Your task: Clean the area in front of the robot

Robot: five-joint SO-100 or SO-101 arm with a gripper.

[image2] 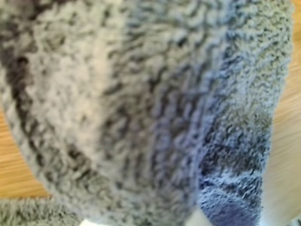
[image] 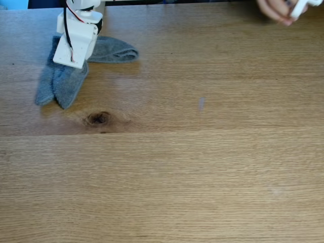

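Tabletop area (image: 202, 172) in front of the robot is light brown oak with fine grain and long plank seams running across it, so that's the thing being cleaned, and it takes up pretty much the whole fixed view. The gripper (image: 71, 59) is a flat white plastic plate sitting right on top of a grey cloth (image: 63, 81), up in the corner beyond the dark knot (image: 98, 118). Honestly can't tell if the jaws are spread or pinched, the plate hides them and the wrist view is just fabric up close.

That cloth in the wrist view (image2: 141, 113) is fuzzy terry, loopy and nubbly, grey with a bluish fold on one side, and you can see bits of wood past its edges. In the fixed view it's crumpled into a rough L, two rounded lobes pointing toward the knot and one longer tail stretching off sideways.

The robot (image: 81, 25) is small white plastic, tilted down steeply onto the cloth, with thin red, black and white wires running along it.

Out from the knot, roughly mid-table, there's a small pale grey smudge (image: 201, 104). Way off in the far corner opposite the arm, a person's hand (image: 276, 11) is holding something white.
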